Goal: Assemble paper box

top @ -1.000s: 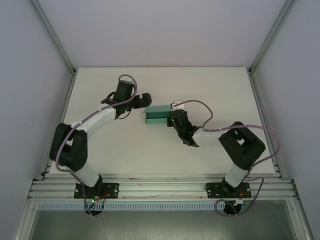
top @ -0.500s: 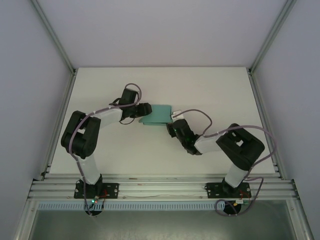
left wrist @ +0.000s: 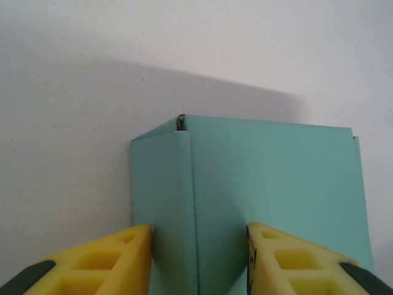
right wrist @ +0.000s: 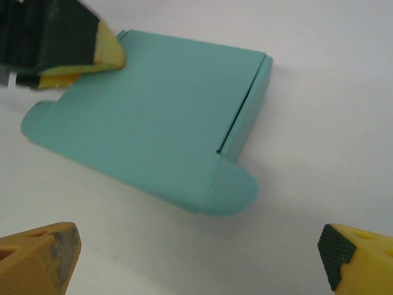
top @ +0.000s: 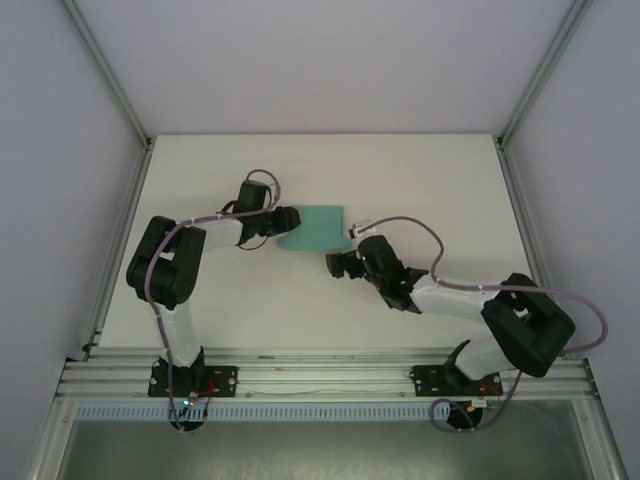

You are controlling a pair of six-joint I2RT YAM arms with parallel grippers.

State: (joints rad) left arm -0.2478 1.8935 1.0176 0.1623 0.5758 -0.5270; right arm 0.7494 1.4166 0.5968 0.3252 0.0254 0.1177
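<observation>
Changed: right jaws are letting go and backing off the small teal-green thin-card box [top: 318, 228]; left jaws are narrowing.
Right jaws: gaping wide, arm [top: 440, 292] stretching low.
Left jaws: I'm watching them straddling the box's left corner; whether they grip it, I cannot tell.
Box: sitting mid-surface [top: 420, 180].

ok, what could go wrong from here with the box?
1. The left gripper straddles just one corner of the paper box, and the right gripper stands open, apart from it: the box may pivot or slip if moved.
2. The rounded flap sticks out untucked beside a gaping side seam; a squeeze there could crease the thin card.
</observation>
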